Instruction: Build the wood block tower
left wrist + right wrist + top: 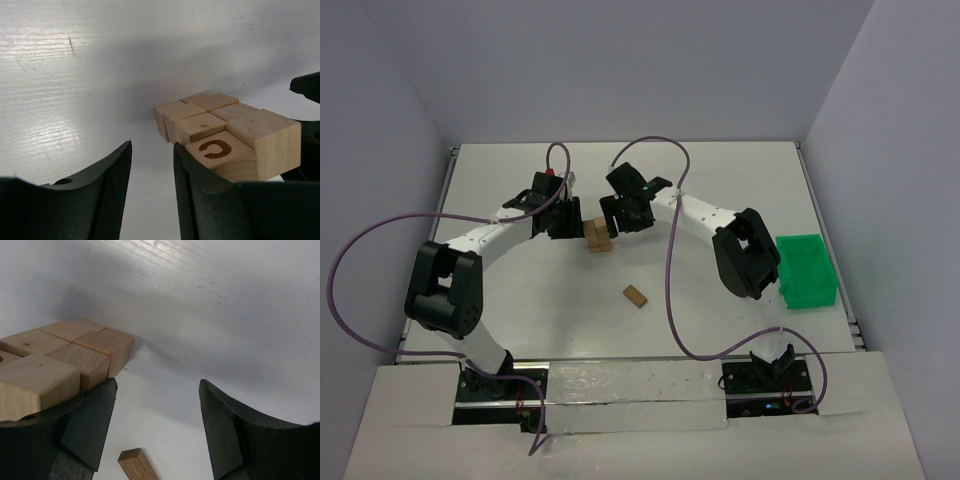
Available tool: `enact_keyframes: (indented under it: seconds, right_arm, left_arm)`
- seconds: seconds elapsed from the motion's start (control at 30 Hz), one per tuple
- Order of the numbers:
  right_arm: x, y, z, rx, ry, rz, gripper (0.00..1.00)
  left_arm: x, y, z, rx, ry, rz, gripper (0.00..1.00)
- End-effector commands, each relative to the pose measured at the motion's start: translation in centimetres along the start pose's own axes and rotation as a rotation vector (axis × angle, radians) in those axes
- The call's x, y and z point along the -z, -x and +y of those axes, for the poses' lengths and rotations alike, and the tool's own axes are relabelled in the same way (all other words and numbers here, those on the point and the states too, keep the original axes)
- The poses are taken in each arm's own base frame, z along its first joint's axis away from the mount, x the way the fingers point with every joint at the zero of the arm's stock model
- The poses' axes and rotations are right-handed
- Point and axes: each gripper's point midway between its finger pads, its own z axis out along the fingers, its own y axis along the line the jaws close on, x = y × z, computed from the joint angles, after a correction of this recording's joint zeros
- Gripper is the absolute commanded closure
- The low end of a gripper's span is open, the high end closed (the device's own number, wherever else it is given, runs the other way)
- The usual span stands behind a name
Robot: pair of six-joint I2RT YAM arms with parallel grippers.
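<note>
**Both grippers empty beside a standing tower of blocks**

**Finding.** The tower of blocks (pixel 598 236) sits mid-table (pixel 720 180). It is compact and upright, stacked several blocks high. A lettered block (pixel 216 149) lies at the edge of the tower nearest the left wrist camera. One loose block (pixel 636 296) lies well apart from the tower, toward the arm bases.

**Left gripper (pixel 152 149).** The jaws are narrowly parted with nothing between them. The tower stands outside the jaws, against or just beside the outer face of one finger.

**Right gripper (pixel 157 387).** The jaws are spread wide and hold nothing. The tower again stands outside them, just beside one finger.

**Recommendation.** The step in hand appears to be backing away from the stacked blocks.
- Move each gripper away until its fingers are well clear of the blocks.
- Keep both grippers clear of the tower, since a finger brushing it could scatter the blocks.
</note>
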Motion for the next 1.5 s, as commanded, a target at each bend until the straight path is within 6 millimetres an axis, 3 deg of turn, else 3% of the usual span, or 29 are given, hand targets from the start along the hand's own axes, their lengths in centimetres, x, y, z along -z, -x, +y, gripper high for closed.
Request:
enact_keyframes:
  seconds: [0.0, 0.4, 0.73, 1.0, 1.47]
  right_arm:
    - [3.2, 3.0, 0.8, 0.001, 0.035, -0.116, 0.25]
    - [5.6, 2.8, -0.5, 0.017, 0.02, -0.146, 0.23]
    - [7.3, 2.7, -2.4, 0.054, 0.006, -0.184, 0.22]
    - [7.5, 3.1, -3.0, 0.043, 0.002, -0.192, 0.22]
    - [7.4, 3.3, -3.1, 0.033, 0.008, -0.191, 0.22]
  left_arm:
    - [2.6, 3.1, -0.6, -0.018, -0.022, -0.113, 0.53]
    - [5.1, 3.7, 0.1, -0.056, -0.006, -0.153, 0.52]
    - [6.0, 2.3, 0.1, -0.073, -0.024, -0.135, 0.55]
    - [6.0, 2.1, -0.9, -0.082, -0.075, -0.126, 0.56]
    - [4.4, 2.6, -1.5, -0.068, -0.091, -0.106, 0.55]
